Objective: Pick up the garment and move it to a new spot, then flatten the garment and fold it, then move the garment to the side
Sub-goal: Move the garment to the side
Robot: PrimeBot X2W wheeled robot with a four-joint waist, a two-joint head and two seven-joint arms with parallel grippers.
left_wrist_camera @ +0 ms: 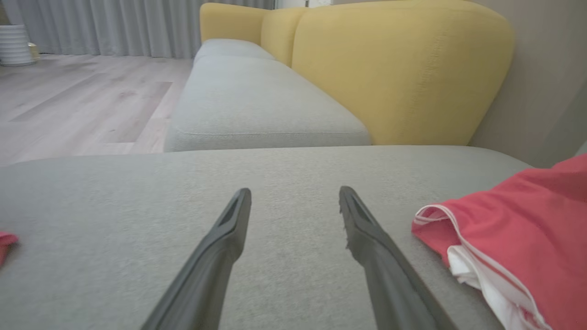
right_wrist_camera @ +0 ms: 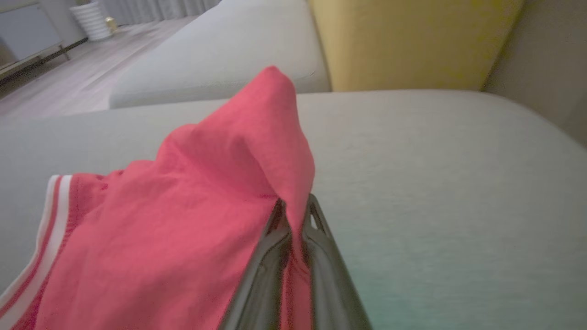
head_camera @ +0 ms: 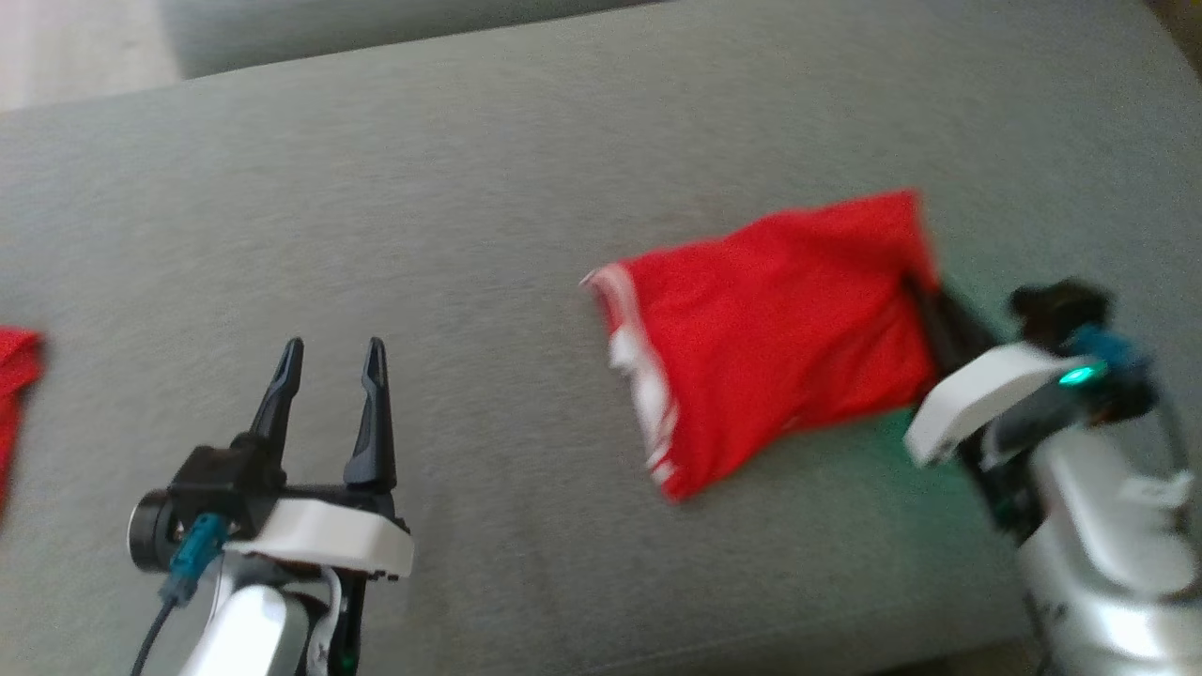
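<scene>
The garment (head_camera: 770,329), red with a white-striped hem, lies on the grey seat cushion (head_camera: 470,188) to the right of the middle, its striped edge turned toward the left and near side. The right arm reaches in from the near right, its pale forearm angled up and to the left, a green light glowing on the wrist. The right gripper (head_camera: 925,314) meets the garment's right edge. In the right wrist view its two dark fingers are pressed together with red cloth pinched between them (right_wrist_camera: 296,206), and the fabric (right_wrist_camera: 183,220) rises in a soft peak just past the tips. The left arm sits at the near left, well apart from the garment. The left gripper (head_camera: 333,361) points toward the far side, its fingers spread with nothing between them. In the left wrist view it hangs low over bare cushion (left_wrist_camera: 296,197), with the garment's hem (left_wrist_camera: 518,238) off to its right. A second red cloth (head_camera: 14,376) shows at the far left edge of the cushion. Beyond the seat stand a yellow backrest (left_wrist_camera: 394,68) and a wooden floor (left_wrist_camera: 82,101).
</scene>
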